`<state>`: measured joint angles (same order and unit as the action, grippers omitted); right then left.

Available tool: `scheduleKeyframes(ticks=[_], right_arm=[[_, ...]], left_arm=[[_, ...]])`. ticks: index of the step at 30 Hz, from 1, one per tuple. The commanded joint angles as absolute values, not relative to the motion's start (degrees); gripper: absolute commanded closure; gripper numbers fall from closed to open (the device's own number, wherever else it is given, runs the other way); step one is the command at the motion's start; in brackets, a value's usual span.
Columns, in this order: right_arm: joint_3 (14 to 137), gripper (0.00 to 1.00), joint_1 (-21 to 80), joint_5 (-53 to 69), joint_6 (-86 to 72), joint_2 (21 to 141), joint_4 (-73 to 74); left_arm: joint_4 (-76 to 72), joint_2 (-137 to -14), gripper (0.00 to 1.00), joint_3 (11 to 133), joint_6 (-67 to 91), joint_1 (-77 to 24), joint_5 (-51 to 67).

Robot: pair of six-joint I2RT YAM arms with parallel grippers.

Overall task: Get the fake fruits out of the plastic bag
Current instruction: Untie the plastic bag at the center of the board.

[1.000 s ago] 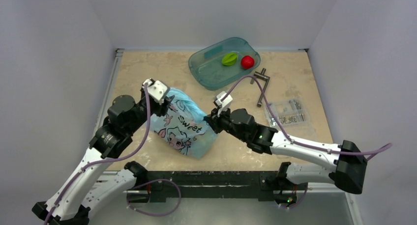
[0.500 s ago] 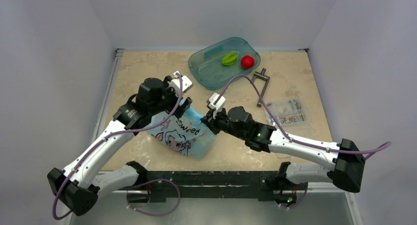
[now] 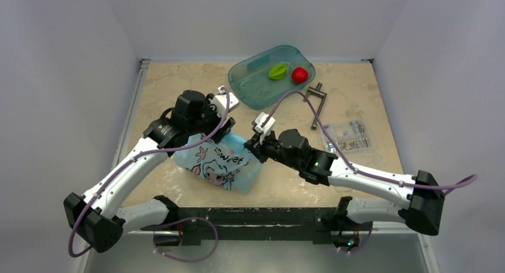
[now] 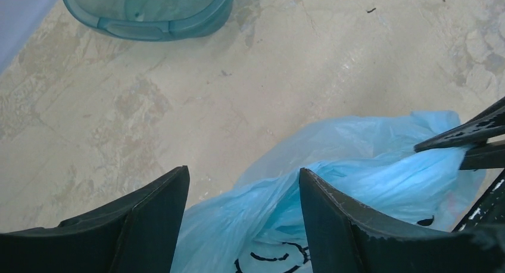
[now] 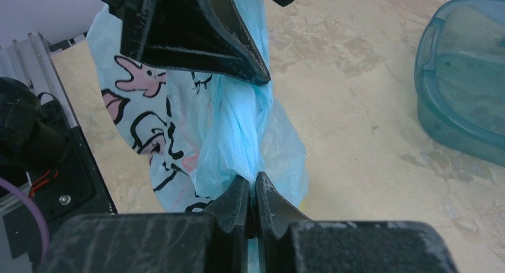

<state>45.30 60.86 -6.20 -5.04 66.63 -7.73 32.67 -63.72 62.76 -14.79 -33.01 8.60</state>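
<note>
Looking from the near edge, you have the bag held up off the table between your two arms, with its cartoon print and the word "Sweet" facing up. Your right gripper is clamped tight on a twisted fold of blue film at the bag's upper right corner. Your left gripper hangs over the bag's top edge with jaws spread, grasping nothing. Crumpled film sits below and between its fingers; you cannot tell whether it touches them. What the bag holds is hidden. Farther right lies a clear packet of small metal parts, and beyond it a metal handle. At the back stands a teal tub, with a green fruit and a red fruit side by side inside.
</note>
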Motion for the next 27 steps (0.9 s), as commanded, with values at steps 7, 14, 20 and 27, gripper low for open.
scheduleKeyframes(ticks=[7, 14, 20, 27], right_arm=[[45.5, 1.00, 61.1, -6.1, -4.3, 61.4, -11.6], [43.7, 1.00, 61.1, -12.3, -7.7, 60.9, -12.6], [41.6, 1.00, 61.1, -19.9, -13.8, 59.7, -14.0], [41.3, 1.00, 61.1, -18.0, -14.5, 60.6, -14.0]], left_arm=[[36.3, -66.4, 0.63, 67.1, -15.7, -32.9, -1.1], [35.2, -64.4, 1.00, 66.7, -14.4, -32.8, -6.3], [31.4, -60.3, 1.00, 64.3, -12.8, -32.6, -14.8], [26.2, -54.4, 0.96, 61.0, -11.3, -31.7, -4.5]])
